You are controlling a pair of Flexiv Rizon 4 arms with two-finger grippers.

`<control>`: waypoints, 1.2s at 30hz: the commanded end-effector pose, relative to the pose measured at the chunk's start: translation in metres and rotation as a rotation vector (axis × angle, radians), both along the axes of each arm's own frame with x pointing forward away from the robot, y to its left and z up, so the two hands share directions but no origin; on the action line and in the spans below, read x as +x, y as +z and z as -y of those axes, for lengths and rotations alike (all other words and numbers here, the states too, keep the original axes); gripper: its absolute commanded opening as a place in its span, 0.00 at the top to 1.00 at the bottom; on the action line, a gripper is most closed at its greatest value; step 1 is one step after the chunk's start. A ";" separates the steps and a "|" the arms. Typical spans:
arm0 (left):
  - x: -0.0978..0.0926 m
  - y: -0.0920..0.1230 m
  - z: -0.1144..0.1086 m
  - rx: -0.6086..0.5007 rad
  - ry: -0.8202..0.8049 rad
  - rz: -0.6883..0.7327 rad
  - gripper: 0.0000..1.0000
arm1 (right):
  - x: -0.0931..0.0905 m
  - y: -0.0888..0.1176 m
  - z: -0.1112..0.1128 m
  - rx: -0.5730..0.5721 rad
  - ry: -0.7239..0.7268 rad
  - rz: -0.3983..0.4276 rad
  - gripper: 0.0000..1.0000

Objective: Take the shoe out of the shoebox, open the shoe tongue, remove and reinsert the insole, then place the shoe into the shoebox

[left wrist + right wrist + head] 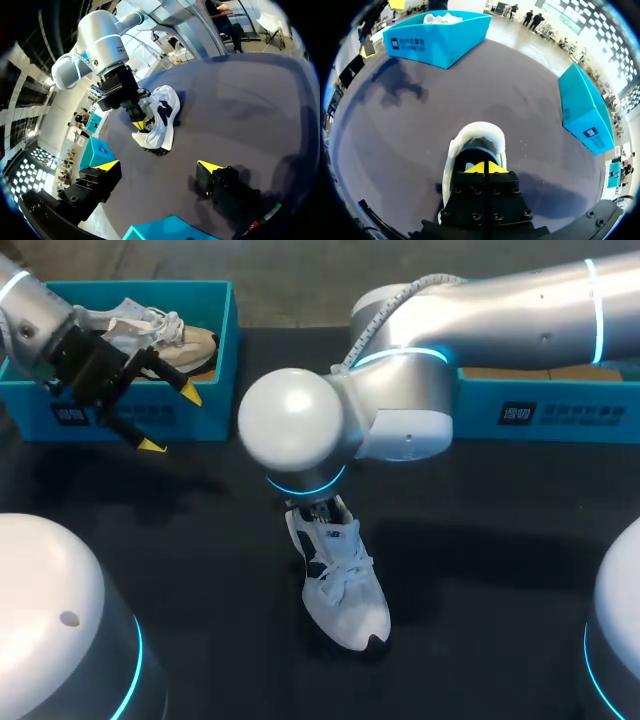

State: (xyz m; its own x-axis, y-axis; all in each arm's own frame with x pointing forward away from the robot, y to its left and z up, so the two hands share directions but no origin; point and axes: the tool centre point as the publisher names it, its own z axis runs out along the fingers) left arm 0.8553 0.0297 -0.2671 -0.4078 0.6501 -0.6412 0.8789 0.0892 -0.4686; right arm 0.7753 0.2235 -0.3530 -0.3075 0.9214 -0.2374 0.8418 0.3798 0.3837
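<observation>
Right gripper (484, 168) has its yellow tips pressed together, poked down into the mouth of the white sneaker (345, 590). That sneaker sits on the black table (500, 570), out of the boxes. Left gripper (169, 418) hangs spread open over the front wall of the left teal shoebox (215, 410), well apart from the sneaker.

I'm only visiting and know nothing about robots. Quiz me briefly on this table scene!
1. True or false: the left gripper holds a shoe.
2. The white shoe is: A in a box; B outside the boxes, at the right gripper; C between the left gripper's fingers.
3. Fill in: the teal shoebox by the left gripper holds a second ____.
Key: 1 false; 2 B; 3 shoe.
</observation>
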 end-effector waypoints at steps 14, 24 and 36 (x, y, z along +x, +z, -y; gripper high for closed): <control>0.002 0.002 -0.007 0.029 0.013 0.003 0.00 | -0.003 -0.012 0.005 -0.025 -0.048 0.020 1.00; 0.001 0.004 -0.016 0.040 0.033 -0.009 0.00 | 0.004 -0.017 0.002 -0.060 -0.038 0.055 1.00; 0.000 0.003 -0.018 0.044 0.041 -0.016 0.00 | 0.015 -0.036 0.000 -0.085 -0.043 0.050 1.00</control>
